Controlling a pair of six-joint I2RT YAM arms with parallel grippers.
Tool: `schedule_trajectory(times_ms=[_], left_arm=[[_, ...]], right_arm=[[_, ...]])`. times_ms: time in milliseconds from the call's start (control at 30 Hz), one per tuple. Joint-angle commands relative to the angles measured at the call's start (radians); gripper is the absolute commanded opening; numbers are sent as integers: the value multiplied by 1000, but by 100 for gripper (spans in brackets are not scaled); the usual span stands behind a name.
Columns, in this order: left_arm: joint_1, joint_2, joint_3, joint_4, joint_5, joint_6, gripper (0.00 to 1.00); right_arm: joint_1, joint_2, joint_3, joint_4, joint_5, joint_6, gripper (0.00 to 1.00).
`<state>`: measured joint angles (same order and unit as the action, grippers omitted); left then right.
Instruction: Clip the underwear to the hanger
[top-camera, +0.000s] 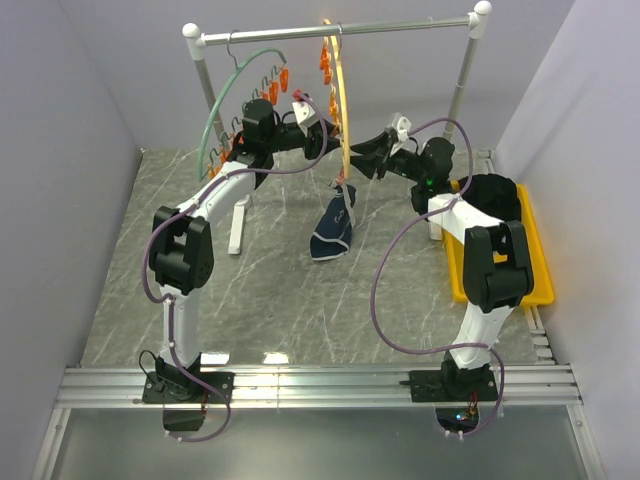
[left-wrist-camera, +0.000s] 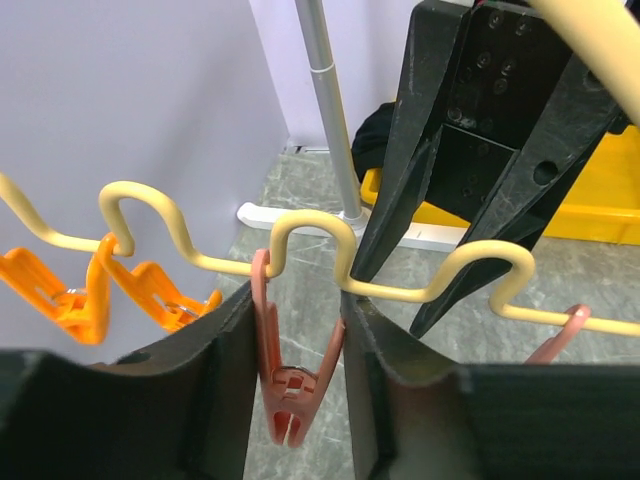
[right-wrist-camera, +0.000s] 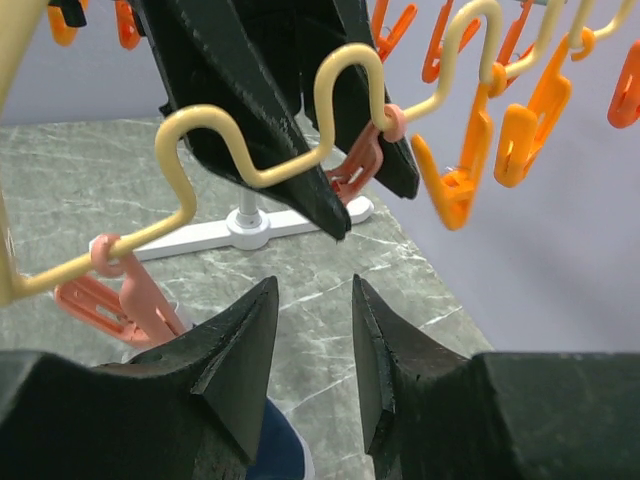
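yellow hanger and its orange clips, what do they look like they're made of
The yellow hanger: probably plastic, or plastic-coated wire. It is smooth and slightly glossy, bent in even waves with soft highlights. The orange clips: moulded plastic with a satin finish and crisp edges. One seems to have a small metal spring ring.

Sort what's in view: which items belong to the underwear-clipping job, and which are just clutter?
Job:
navy underwear
yellow hanger
salmon clip
left gripper
right gripper

Lying about:
green hanger
black clothing pile
yellow tray
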<state>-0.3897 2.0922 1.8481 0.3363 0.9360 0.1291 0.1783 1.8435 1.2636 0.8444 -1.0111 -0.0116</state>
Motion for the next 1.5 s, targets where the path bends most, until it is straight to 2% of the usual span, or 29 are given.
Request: schedule_trajectory(times_ms=[0,33,167,233,267,333,467,600,733,1033,1133,1233,1300,1333,1467], left_arm=[[-5,-17,40,49,30,-29,38],[-3,-14,49,43,38,-31,36],[-3,-11,57,26,58,-39,18],[0,-12,45,41,64,-54,12],[3,-14,42,68,72,-81,6],[5,-9,39,85,78,-108,1],[8,-4,36,115,84,-195,0],[9,-17,5,177,109,-256,0],[15,-40,-36,216,147,-276,0],[26,-52,-23,139,184,-223,0],[26,-47,-12,129,179,-229,0],[28,-52,-15,132,193,-221,0],[26,-60,-15,110,211,-207,0],[26,-60,-13,98,218,-201,0],[26,-69,-7,56,216,-161,0]], right_arm=[[-16,-61,-12,30,-12,2,43],[-17,-61,-13,28,-14,2,43],[-26,-69,-13,10,-18,-10,44],[-30,-66,-12,-2,-23,-14,45],[-33,-64,-7,-4,-24,-16,46],[-36,-61,-4,-10,-27,-16,46],[-36,-53,10,-19,-43,-5,48],[-40,-40,28,-114,-53,-27,52],[-65,-17,49,-248,-37,39,56],[-86,92,129,-340,14,314,60],[-88,89,125,-392,0,311,60],[-88,63,71,-380,6,231,61],[-88,97,112,-433,-17,208,60],[-88,147,175,-444,-26,222,59],[-86,238,257,-389,-63,395,59]])
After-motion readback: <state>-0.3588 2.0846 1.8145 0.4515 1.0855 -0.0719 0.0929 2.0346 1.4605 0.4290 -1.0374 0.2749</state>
